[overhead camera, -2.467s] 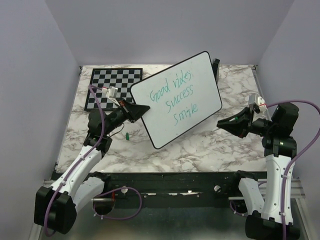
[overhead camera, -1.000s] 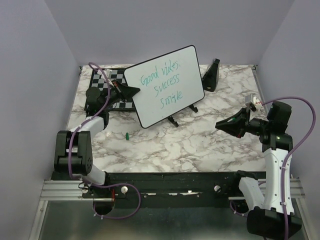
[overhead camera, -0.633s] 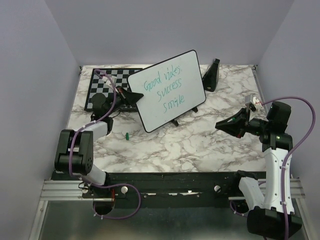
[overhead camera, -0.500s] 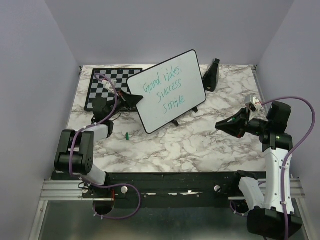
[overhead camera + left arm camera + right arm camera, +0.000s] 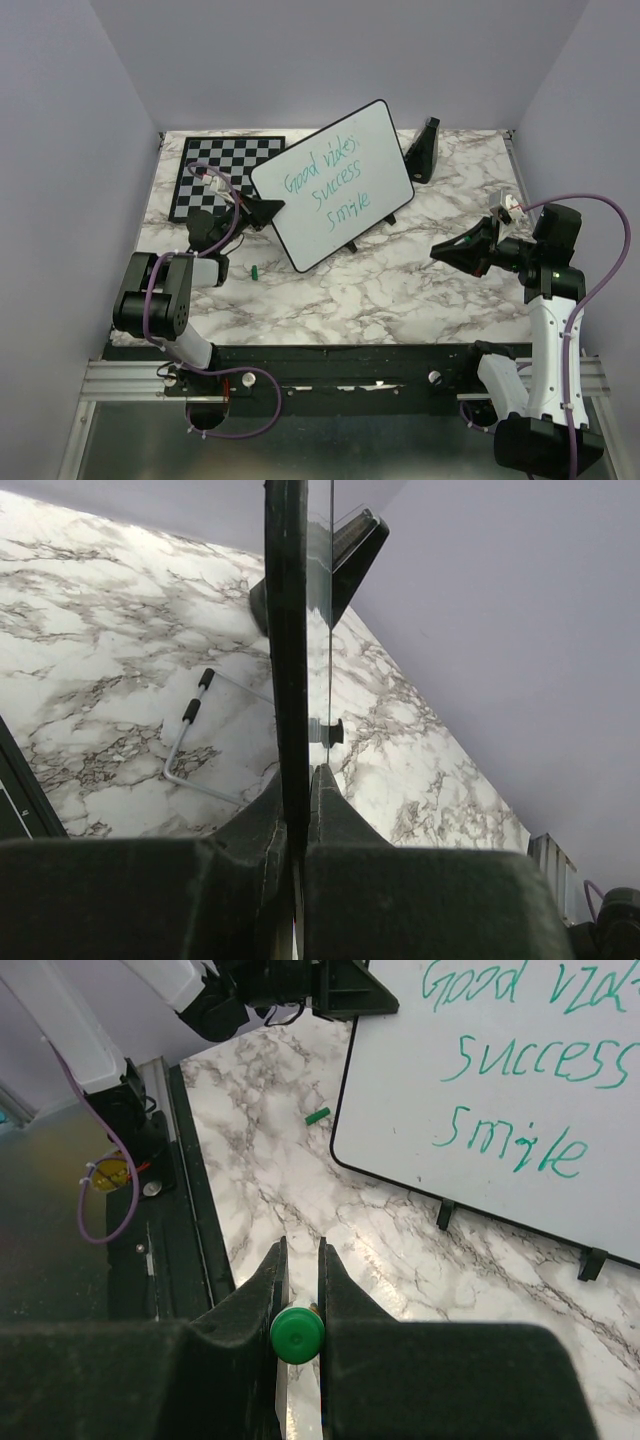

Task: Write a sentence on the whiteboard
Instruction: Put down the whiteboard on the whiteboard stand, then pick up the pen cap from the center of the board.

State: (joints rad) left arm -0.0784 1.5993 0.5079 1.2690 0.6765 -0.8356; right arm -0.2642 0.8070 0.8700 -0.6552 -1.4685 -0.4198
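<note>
as it leans, the whiteboard [image 5: 330, 185] reads "good vibes success smile".

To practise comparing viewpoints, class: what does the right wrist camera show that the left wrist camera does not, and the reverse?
Right wrist only: the sentence on the whiteboard, a green cap on the table, and the marker clamped in the right gripper. Left wrist only: the board's rim edge-on between the left gripper fingers, plus a bent wire on the table. Both: the whiteboard and marble table.
</note>
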